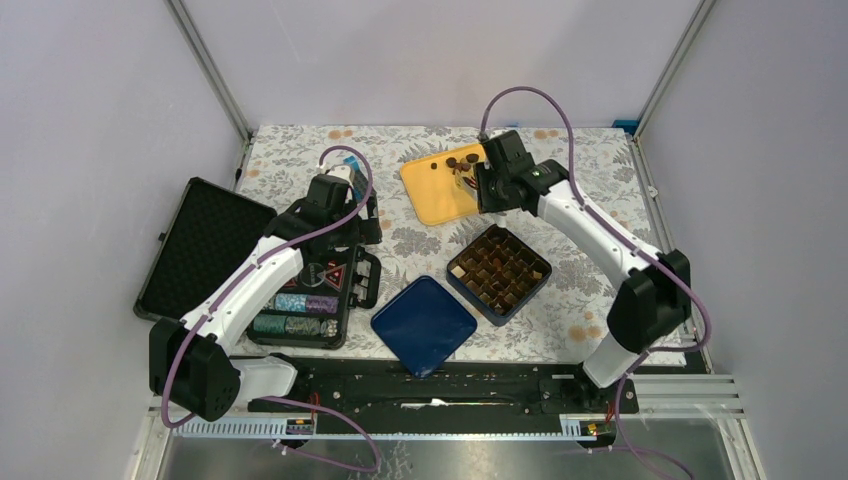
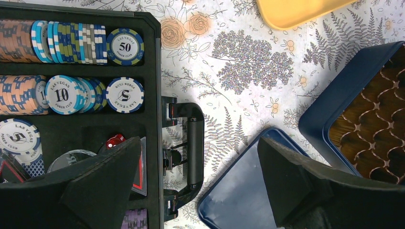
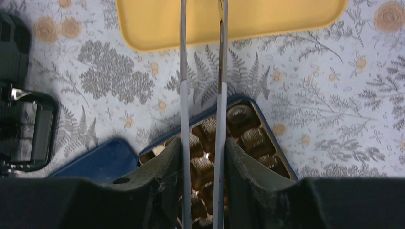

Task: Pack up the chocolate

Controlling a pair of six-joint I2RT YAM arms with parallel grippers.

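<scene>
The right gripper [image 3: 204, 145] is closed narrow on a pair of slim metal tongs [image 3: 220, 119], whose blades run toward 12 o'clock over the yellow tray [image 3: 153, 28]; their tips pass out of the wrist view, so I cannot tell whether they pinch anything. A few chocolate pieces [image 1: 453, 161] sit on the tray's far part, at 12 o'clock from the blue box [image 1: 498, 272], which seems to hold more in its brown cells. The blue lid [image 1: 423, 325] lies at 8 o'clock of the box. The left gripper [image 2: 198, 143] hangs wide and empty over the handle of the poker chip case [image 2: 153, 71]
</scene>
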